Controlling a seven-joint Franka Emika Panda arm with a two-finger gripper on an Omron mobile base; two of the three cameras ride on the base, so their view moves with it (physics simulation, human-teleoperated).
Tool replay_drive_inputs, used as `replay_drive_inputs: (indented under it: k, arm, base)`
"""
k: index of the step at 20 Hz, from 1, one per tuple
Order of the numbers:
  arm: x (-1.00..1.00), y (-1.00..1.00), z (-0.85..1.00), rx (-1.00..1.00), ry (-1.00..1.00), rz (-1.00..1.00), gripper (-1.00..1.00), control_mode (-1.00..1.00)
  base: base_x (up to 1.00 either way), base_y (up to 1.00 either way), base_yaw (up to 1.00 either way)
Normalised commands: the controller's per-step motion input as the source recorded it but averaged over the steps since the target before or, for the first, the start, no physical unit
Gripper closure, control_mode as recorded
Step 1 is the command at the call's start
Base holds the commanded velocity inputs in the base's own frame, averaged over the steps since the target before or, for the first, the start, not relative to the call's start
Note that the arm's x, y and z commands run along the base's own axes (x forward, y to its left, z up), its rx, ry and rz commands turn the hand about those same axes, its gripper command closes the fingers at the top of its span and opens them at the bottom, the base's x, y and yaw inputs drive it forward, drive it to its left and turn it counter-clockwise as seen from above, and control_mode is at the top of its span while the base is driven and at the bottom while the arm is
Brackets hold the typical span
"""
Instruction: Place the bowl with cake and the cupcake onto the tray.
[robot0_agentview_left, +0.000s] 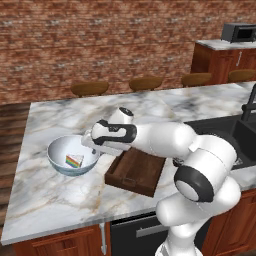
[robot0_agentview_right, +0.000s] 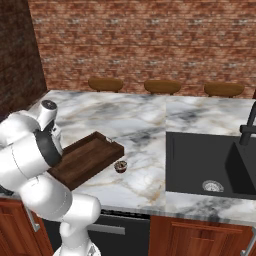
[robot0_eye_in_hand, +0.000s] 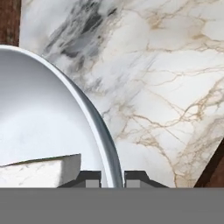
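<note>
Left base view: the bowl with cake (robot0_agentview_left: 73, 156) sits on the marble counter (robot0_agentview_left: 45, 195), just left of the wooden tray (robot0_agentview_left: 136, 171). The rainbow cake wedge (robot0_agentview_left: 74, 160) lies inside. The robot's hand reaches to the bowl's right rim.

Right base view: the cupcake (robot0_agentview_right: 120, 166) stands on the counter, just by the tray's right end, not on it.

Hand view: the gripper (robot0_eye_in_hand: 113, 178) pinches the bowl's rim, one tip inside, one outside. The cake's white top is by the inner tip.
</note>
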Motion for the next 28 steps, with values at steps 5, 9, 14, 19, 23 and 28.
replay_drive_inputs:
  k: [5,9,14,19,23,28]
  arm:
    - [0.00,-0.48,0.76,0.19,0.01,-0.17,1.00,-1.00]
    - [-0.04,-0.36,0.47,0.02,0.00,-0.05,1.00,-1.00]
    - [-0.01,-0.20,0.48,-0.06,0.00,0.00,1.00,-1.00]
    - [-0.04,-0.52,0.47,-0.14,0.00,0.00,1.00,-1.00]
    - [0.00,-1.00,0.14,-0.13,0.06,0.00,1.00,-1.00]
    - [0.00,-1.00,0.09,-0.10,0.14,0.00,1.00,-1.00]
  base:
    - [0.00,0.00,0.00]
    - [0.00,0.00,0.00]
    - [0.00,0.00,0.00]
    - [0.00,0.00,0.00]
    - [0.00,0.00,0.00]
    - [0.00,0.00,0.00]
